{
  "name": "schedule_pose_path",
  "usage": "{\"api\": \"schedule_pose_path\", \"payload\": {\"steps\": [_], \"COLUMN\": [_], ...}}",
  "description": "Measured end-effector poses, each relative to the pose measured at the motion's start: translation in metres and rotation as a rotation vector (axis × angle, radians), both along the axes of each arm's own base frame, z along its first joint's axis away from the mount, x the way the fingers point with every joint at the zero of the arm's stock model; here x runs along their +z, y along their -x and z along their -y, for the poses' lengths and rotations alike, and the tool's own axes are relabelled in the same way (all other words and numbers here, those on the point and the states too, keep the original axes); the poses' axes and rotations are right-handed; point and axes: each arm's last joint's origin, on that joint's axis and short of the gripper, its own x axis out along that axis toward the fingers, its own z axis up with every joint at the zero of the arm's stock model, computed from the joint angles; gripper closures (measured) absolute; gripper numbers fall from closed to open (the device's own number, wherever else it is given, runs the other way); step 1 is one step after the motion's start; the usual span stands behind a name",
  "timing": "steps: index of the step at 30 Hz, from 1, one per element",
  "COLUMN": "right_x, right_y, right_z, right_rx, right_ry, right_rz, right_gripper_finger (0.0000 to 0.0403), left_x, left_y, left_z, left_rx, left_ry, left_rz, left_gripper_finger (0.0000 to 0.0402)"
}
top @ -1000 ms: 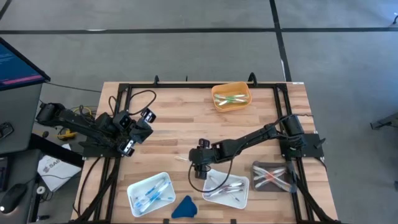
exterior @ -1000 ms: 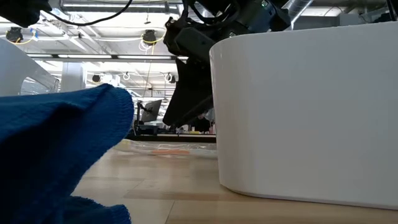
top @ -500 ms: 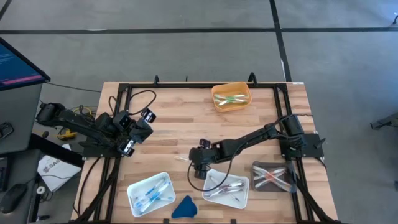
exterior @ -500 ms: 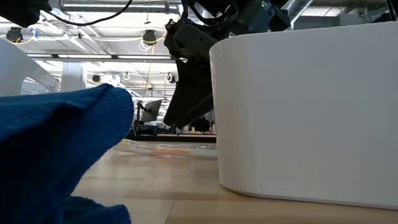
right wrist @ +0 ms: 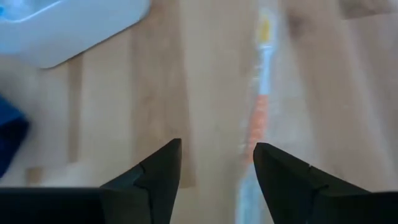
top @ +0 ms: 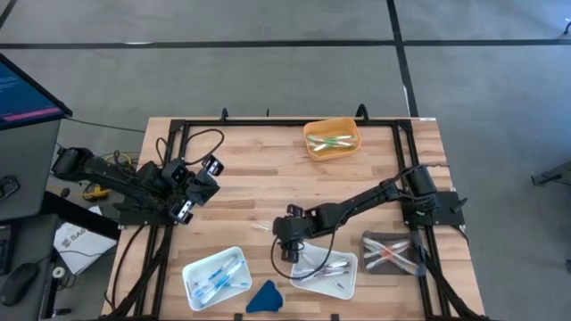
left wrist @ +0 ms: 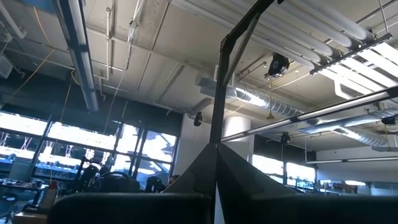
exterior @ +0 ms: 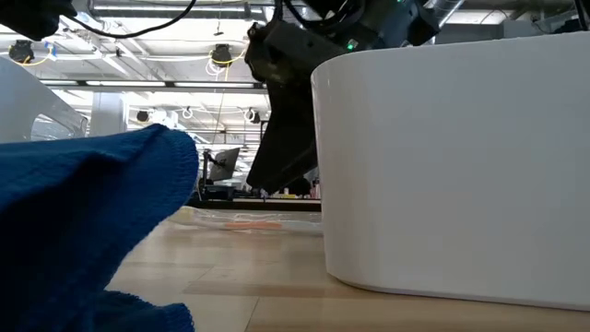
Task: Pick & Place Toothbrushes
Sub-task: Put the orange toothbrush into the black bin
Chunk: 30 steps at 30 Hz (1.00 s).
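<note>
Right gripper open over a loose toothbrush, left arm parked.

I see the right gripper (right wrist: 214, 174) with its two dark fingers (right wrist: 152, 180) spread apart and nothing between them; it hangs over bare wood just beside the white tray (top: 343, 283) that holds several toothbrushes, at that tray's corner nearest the table's middle. One toothbrush (right wrist: 256, 124), white with an orange band, lies flat on the table (top: 250, 192) close to one finger, blurred in the wrist view. From above, the right gripper (top: 287, 242) sits between this tray and a second white tray (top: 192, 267) with blue-accented brushes. A blue cloth (top: 263, 297) lies between the two trays. Farther off, an orange bin (top: 332, 139) holds green brushes; a clear tray (top: 390, 252) holds reddish ones. The left gripper (top: 183, 209) rests clenched, empty, well apart.
</note>
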Motion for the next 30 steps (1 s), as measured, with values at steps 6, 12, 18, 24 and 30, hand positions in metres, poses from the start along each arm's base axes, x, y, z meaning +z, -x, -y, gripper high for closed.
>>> {"api": "schedule_pose_path", "payload": {"steps": [6,12,18,24,30], "right_x": [0.000,0.001,0.003,0.004,0.007], "right_y": [-0.004,-0.005,-0.008,-0.009,-0.013], "right_z": [0.013,0.016,0.017,0.016,0.016], "right_rx": [-0.038,-0.043,-0.174,-0.231,-0.190], "right_ry": [0.003,-0.003,-0.109,-0.161,-0.143], "right_rz": [0.008,0.016,0.048,0.059,0.106], "right_gripper_finger": [0.0213,0.0213,0.0221,0.0239,0.0245], "left_x": [0.000,0.000,0.000,0.000,0.000], "left_y": [0.000,0.000,0.000,0.000,0.000], "left_z": [0.000,0.000,0.000,0.000,0.000], "left_rx": [0.003,0.003,0.003,0.003,0.003], "left_ry": [0.003,0.003,0.002,0.002,0.002], "left_rz": [0.000,0.000,0.000,0.000,0.000], "left_gripper_finger": [0.0398,0.0398,0.0398,0.0398,0.0398]}}
